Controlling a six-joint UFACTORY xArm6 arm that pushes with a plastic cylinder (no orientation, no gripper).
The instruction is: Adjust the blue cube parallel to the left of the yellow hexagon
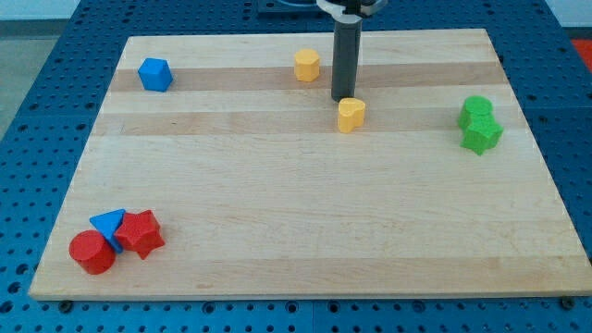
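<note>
Coming straight down from the view's top, my dark rod ends in my tip [344, 98], which rests on the wooden board [296, 231] at the upper edge of a yellow heart-shaped block [351, 115], touching it or all but touching it; I cannot tell which. Being a plain rod, it has nothing to open or close and it holds nothing. Up and to the view's left of my tip, near the board's top edge, sits the yellow hexagon [307, 65], apart from both the rod and the heart-shaped block. Far off toward the view's left, also in the board's upper band, sits the blue cube [154, 74], well apart from the hexagon and slightly lower in the view than it. Nothing lies between those two blocks. On the view's right, two green blocks sit pressed together: a rounded green block [477, 108] above and a green star-like block [482, 135] just below it. In the view's bottom left corner, three blocks cluster in contact: a red cylinder [92, 252] at the left, a red block [141, 232] with an angular outline at the right, whose exact shape I cannot make out, and a blue triangle [109, 223] wedged between and slightly above them. The board itself is pale wood with lengthwise planks and lies on a blue perforated table [37, 139] that shows around all its edges.
</note>
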